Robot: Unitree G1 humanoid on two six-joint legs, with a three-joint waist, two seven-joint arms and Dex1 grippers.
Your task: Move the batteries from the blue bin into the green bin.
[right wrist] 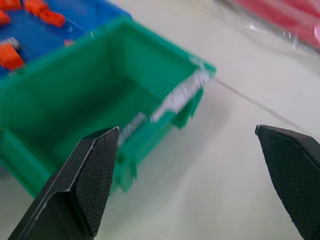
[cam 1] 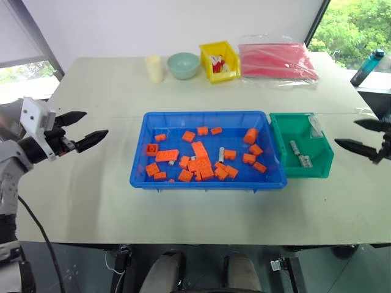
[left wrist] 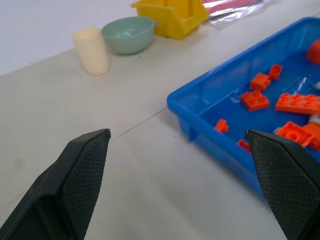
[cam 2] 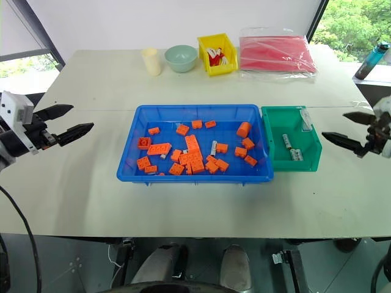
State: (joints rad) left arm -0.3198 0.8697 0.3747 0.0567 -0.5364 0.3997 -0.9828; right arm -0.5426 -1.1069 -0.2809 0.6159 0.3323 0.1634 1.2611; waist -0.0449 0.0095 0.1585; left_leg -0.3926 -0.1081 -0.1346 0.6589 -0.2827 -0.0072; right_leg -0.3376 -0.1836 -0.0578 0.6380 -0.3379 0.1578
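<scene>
The blue bin [cam 1: 201, 115] sits mid-table, strewn with orange bricks [cam 1: 198, 149]. Among them lie silvery batteries [cam 1: 221, 154]. Against the blue bin's right side stands the green bin [cam 1: 317, 166], with three batteries [cam 1: 295, 148] [cam 1: 304, 160] on its floor and a clear tag on its rim. My left gripper [cam 1: 96, 122] hovers open and empty over the table, left of the blue bin, pointing toward it. My right gripper [cam 1: 344, 132] hangs open and empty just right of the green bin, pointing at it. The right wrist view looks down into the green bin.
Along the table's far side stand a cream cup [cam 1: 154, 68], a pale green bowl [cam 1: 183, 65], a yellow bin [cam 1: 220, 61] and a red packet in clear plastic [cam 1: 275, 61]. A teal bottle [cam 1: 365, 67] is off the far right corner.
</scene>
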